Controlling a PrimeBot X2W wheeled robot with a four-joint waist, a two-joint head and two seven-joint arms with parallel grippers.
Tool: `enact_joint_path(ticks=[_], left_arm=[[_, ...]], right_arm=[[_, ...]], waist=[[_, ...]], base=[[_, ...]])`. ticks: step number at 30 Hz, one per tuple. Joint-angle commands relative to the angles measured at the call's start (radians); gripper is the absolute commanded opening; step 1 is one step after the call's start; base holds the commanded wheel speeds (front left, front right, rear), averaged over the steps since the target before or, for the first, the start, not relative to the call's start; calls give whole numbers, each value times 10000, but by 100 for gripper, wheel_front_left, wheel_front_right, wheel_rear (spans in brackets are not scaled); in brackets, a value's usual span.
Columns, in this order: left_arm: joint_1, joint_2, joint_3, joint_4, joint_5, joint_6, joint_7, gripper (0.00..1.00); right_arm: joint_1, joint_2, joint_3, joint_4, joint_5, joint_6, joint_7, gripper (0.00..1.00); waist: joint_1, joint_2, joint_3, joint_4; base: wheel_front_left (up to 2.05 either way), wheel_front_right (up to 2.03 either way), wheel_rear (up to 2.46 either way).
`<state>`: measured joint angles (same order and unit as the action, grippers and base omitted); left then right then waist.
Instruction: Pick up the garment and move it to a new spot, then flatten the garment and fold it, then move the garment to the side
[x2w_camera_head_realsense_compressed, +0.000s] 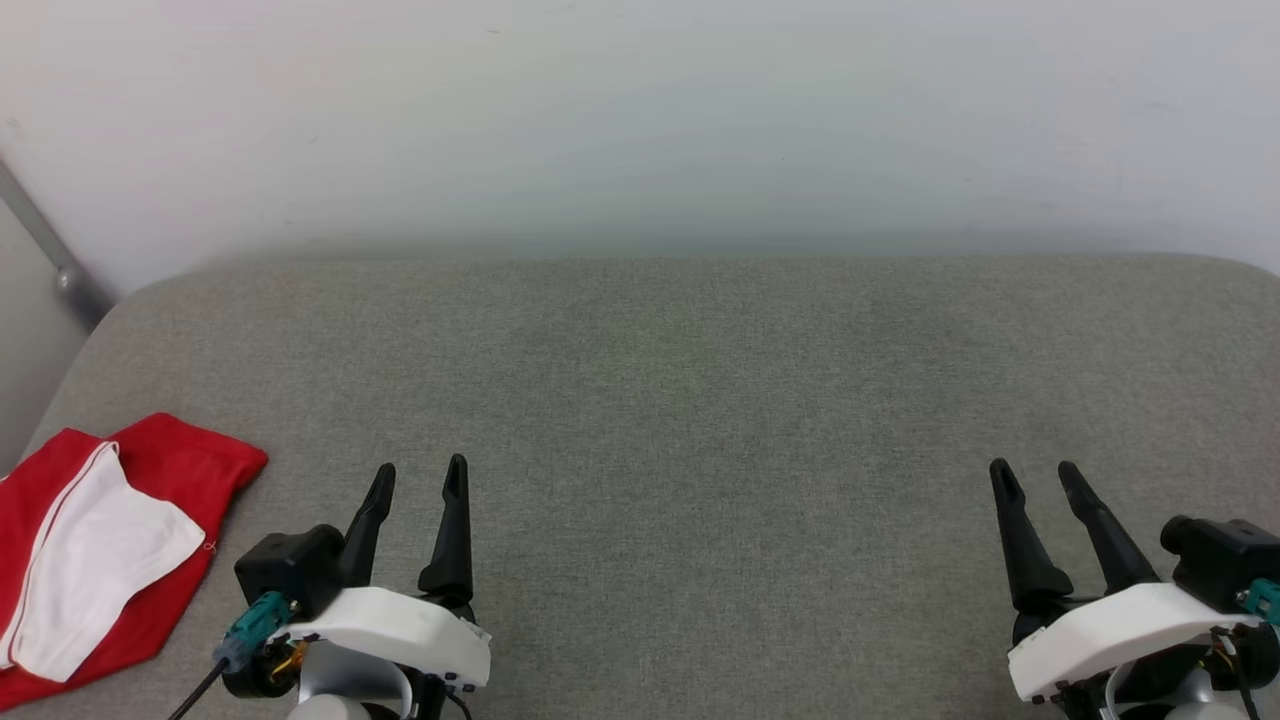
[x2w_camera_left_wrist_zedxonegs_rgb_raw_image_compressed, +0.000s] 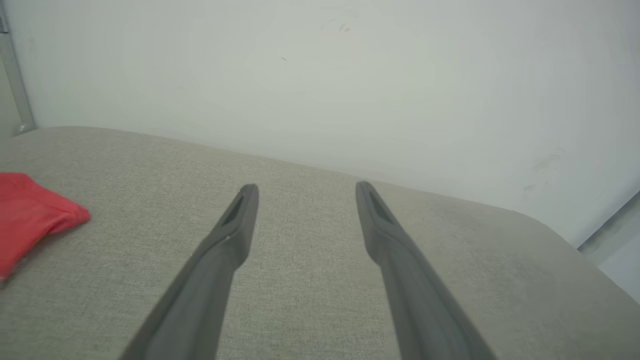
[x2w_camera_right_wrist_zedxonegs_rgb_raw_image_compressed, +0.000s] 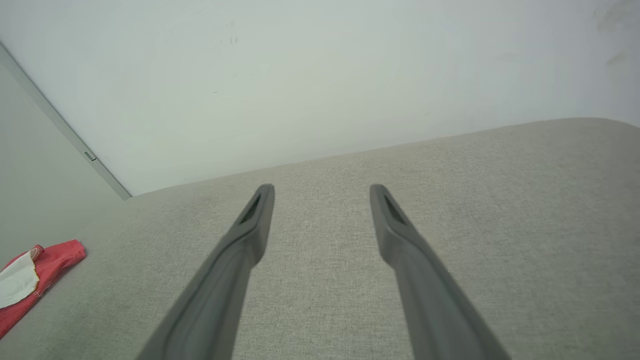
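Now L claw & R claw gape wide, empty.

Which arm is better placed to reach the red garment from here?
Left, probably. The garment lies at the left edge of the grey surface, close beside the open left gripper. The open right gripper sits far across on the opposite side.

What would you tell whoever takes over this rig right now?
Left gripper: open, empty, above the grey cushion.
Right gripper: open, empty, over the cushion's right side.
Garment: compact red-and-white bundle at the cushion's left near edge, partly out of frame.
Done: looks folded and set aside, though partly cut off.
Left: likely nothing; check the fold.
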<state>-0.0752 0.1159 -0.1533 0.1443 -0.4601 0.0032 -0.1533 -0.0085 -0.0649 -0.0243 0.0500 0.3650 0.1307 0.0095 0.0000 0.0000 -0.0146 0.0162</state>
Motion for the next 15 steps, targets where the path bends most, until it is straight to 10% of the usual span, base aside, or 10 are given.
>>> enact_joint_path(ticks=[1,15], left_arm=[[-97,86,-65,-99,297,65,-89,100],[-102,133,-245,66,1389,288,-420,100]], right_arm=[[55,33,-33,-188,-356,0,-75,100],[224,151,-181,-537,-1594,0,-338,100]], waist=[[0,0,-3,4],[0,0,-44,23]], base=[[0,0,0],[0,0,0]])
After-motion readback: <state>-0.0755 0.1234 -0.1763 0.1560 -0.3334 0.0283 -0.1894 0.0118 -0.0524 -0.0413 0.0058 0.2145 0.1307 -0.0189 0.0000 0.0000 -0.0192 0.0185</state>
